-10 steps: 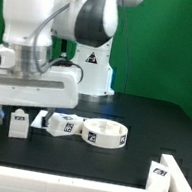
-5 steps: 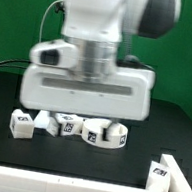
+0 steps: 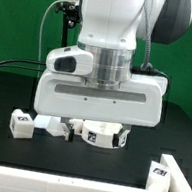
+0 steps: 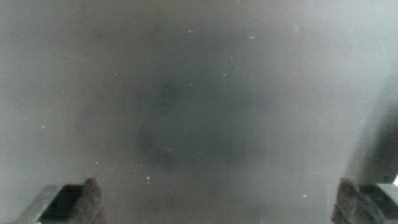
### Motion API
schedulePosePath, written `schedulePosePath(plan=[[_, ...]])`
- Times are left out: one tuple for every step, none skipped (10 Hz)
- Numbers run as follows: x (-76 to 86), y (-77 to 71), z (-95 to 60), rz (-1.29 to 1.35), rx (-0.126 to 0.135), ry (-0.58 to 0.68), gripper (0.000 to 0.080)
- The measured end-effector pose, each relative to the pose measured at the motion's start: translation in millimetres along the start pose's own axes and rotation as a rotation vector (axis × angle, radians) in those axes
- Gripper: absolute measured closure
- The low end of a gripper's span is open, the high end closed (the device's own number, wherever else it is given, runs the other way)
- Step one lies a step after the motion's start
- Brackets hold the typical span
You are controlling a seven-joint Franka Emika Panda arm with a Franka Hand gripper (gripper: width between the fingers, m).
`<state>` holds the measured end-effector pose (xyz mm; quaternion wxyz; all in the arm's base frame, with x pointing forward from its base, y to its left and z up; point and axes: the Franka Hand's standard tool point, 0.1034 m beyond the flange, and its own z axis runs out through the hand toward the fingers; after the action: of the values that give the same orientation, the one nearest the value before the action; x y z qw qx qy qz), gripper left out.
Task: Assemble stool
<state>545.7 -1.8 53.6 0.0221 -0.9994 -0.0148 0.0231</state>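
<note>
A green backdrop was seen behind a black table (image 3: 174, 132), much of it blocked by the white robot arm (image 3: 111, 26). The round seat (image 3: 105, 137) was found flat on the table, partly hidden under the arm's broad hand. A first leg (image 3: 20, 123) and a second leg (image 3: 55, 125) were laid to the exterior view's left of the seat, and a third leg (image 3: 159, 173) well apart at the near right. In the wrist view the gripper (image 4: 222, 203) was shown with its fingers (image 4: 68, 200) spread wide, nothing held between them
</note>
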Motion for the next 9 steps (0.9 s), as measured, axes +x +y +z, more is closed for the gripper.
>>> schedulePosePath(plan=[[0.1, -0.2, 0.6, -0.002, -0.002, 0.006, 0.0150], [1.0, -3.7, 1.7, 0.003, -0.005, 0.020, 0.0150], [8.1, -20.5, 0.3, 0.039, -0.004, 0.021, 0.0150], [23.0, -37.5, -2.0, 0.074, 0.005, 0.022, 0.0150], [35.4, -48.6, -0.3, 0.112, 0.012, 0.030, 0.0150], [38.2, -62.7, 5.1, 0.147, 0.011, 0.030, 0.0150], [37.6, -75.7, 8.6, 0.137, 0.005, 0.027, 0.0150], [38.1, -72.1, 7.5, 0.129, 0.007, 0.029, 0.0150], [38.0, -70.1, 7.7, 0.132, 0.006, 0.028, 0.0150]])
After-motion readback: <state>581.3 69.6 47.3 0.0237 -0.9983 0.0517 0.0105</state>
